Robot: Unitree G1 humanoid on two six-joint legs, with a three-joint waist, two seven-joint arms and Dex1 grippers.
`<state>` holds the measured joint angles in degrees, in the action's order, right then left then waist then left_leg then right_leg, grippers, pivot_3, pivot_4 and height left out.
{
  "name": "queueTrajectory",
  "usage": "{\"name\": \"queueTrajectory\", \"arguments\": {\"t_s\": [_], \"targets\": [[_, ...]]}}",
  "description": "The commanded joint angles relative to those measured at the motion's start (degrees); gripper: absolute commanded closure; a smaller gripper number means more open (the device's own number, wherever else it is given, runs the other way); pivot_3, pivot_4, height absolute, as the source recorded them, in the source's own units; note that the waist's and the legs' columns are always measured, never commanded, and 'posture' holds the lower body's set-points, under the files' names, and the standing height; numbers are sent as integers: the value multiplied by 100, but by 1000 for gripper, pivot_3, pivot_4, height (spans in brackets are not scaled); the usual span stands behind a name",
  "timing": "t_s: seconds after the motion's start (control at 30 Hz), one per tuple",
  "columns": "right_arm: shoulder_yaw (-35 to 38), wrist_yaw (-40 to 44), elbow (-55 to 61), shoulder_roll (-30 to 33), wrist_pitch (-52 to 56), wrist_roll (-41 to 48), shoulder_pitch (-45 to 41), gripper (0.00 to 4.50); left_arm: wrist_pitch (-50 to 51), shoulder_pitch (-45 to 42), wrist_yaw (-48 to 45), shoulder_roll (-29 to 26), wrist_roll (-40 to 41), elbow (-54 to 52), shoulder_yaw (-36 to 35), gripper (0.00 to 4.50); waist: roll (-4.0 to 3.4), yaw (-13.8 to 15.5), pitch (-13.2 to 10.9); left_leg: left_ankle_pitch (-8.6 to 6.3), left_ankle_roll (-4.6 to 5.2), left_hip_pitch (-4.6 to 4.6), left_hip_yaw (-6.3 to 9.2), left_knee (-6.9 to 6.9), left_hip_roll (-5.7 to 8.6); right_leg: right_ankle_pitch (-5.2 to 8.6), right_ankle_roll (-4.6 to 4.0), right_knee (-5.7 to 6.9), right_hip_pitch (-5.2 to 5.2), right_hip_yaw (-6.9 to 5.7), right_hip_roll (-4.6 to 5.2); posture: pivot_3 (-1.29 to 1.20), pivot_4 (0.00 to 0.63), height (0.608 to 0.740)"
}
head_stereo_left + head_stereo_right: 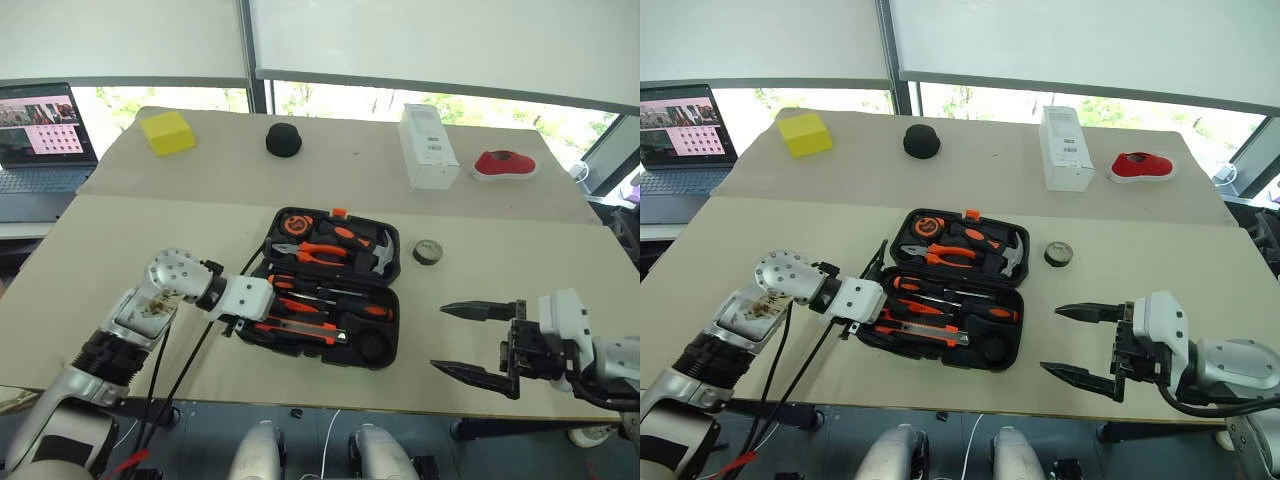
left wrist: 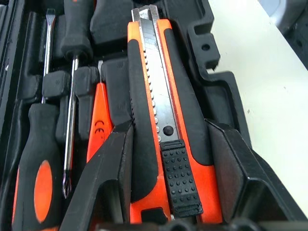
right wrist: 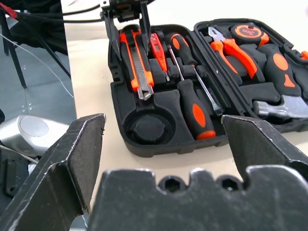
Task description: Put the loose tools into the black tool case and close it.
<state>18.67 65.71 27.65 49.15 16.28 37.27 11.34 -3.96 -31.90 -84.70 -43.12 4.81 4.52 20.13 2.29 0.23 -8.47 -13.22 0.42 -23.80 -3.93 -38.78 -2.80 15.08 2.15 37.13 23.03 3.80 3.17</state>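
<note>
The black tool case [image 1: 386, 352] lies open mid-table, its lid half holding pliers, a hammer and a tape measure. In the front half lie two black-and-orange screwdrivers [image 1: 340, 298], the slim orange tester [image 2: 98, 120] and the utility knife [image 2: 163, 120]. At the case's left end my left gripper [image 2: 166, 129] points down, with a finger against each side of the knife, which sits in its slot. A small dark tape roll [image 1: 428, 251] rests on the table just right of the case. My right gripper [image 1: 437, 337] hovers open and empty to the right of the case, near the table's front edge.
Along the far side of the table stand a yellow block [image 1: 167, 132], a small round black object [image 1: 283, 139], a white box [image 1: 428, 146] and a red-and-white item [image 1: 503, 163]. A laptop [image 1: 40, 135] sits off the far left. The case's round recess [image 3: 149, 126] holds nothing.
</note>
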Motion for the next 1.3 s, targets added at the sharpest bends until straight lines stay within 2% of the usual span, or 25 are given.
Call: {"name": "queueTrajectory", "arguments": {"t_s": [0.03, 0.07, 0.13, 0.23, 0.37, 0.47, 0.53, 0.63, 0.67, 0.7, 0.83, 1.1, 1.3], "targets": [[27, 13, -7, 25, 44, 99, -173, 0, -57, -25, -122, 26, -103, 43, 141, 1724, 0, -2, 0, 0, 0, 0, 0, 0, 0, 0, 0, 0, 0, 0, 0, 0, 150, 740], [24, 20, -22, 18, 51, 96, -196, 0, -62, -33, -95, 46, -86, 55, 118, 1554, 0, -5, 0, 0, 0, 0, 0, 0, 0, 0, 0, 0, 1, 0, 0, 0, 150, 740], [13, 32, -51, 1, 50, 87, -239, 0, -99, -75, -86, 114, 47, 112, 22, 805, 0, -16, 0, 0, 1, 0, 1, 1, -1, 0, 0, 0, 1, 0, -2, 0, 150, 740], [-6, 38, -87, -20, 37, 76, -287, 0, -69, -118, -94, 263, 402, 123, -204, 21, 0, -26, 0, -1, 2, 0, 2, 2, -1, 0, 0, -1, 2, 0, -1, 0, 150, 740], [-28, 46, -198, -69, -15, 62, -353, 0, 706, -242, -254, 427, 1533, -35, -812, 21, 0, -21, 0, -1, 3, -5, 4, -4, -1, 0, 1, 2, 3, -1, 0, 0, 150, 740], [-14, 21, -262, -136, -26, 88, -388, 0, 765, -230, -317, 393, 1694, 71, -992, 716, 0, -22, 0, -1, 3, -4, 8, -6, -2, 0, 1, 5, 3, -2, -1, 0, 150, 740], [-17, 25, -307, -173, -52, 71, -403, 0, 568, -151, -425, 363, 1664, 125, -1029, 1387, 0, -22, 0, -1, 2, -3, 8, -6, -1, 0, 1, 5, 2, -2, -1, 0, 150, 740], [-65, -2, -393, -310, -216, -48, -427, 0, 240, 95, -459, 355, 1447, 218, -950, 2566, 0, -18, 0, -1, 2, -3, 7, -6, 1, 0, 1, 4, 1, -2, 0, 0, 150, 740], [-84, -13, -415, -357, -279, -91, -442, 0, 138, 155, -421, 375, 1368, 260, -924, 3155, 0, -18, 0, -1, 2, -3, 6, -6, 1, 0, 1, 4, 1, -2, 0, 0, 150, 740], [-106, -29, -426, -402, -324, -122, -454, 0, 55, 224, -372, 396, 1278, 304, -885, 3266, 0, -19, 0, -1, 3, -3, 6, -5, 1, 0, 1, 3, 1, -2, 0, 0, 150, 740], [-171, -88, -413, -514, -387, -181, -457, 0, -140, 441, 89, 607, 940, 399, -814, 4472, -1, -7, 0, -1, 2, -3, 6, -7, 1, 0, 1, 4, 2, -2, 0, 0, 150, 740], [-171, -132, -354, -575, -358, -175, -419, 0, -423, 640, 455, 579, 113, 704, -422, 4472, -4, 48, 2, -1, 2, 8, 5, -8, 1, -2, 2, 4, -11, -2, 1, 0, 150, 740], [-227, -171, -371, -602, -344, -179, -471, 0, -326, 709, 670, 585, -336, 784, -53, 4472, -16, 39, 13, -2, 2, 70, 3, -5, -1, 0, 3, -5, -74, -4, 3, 0, 150, 740]]}}
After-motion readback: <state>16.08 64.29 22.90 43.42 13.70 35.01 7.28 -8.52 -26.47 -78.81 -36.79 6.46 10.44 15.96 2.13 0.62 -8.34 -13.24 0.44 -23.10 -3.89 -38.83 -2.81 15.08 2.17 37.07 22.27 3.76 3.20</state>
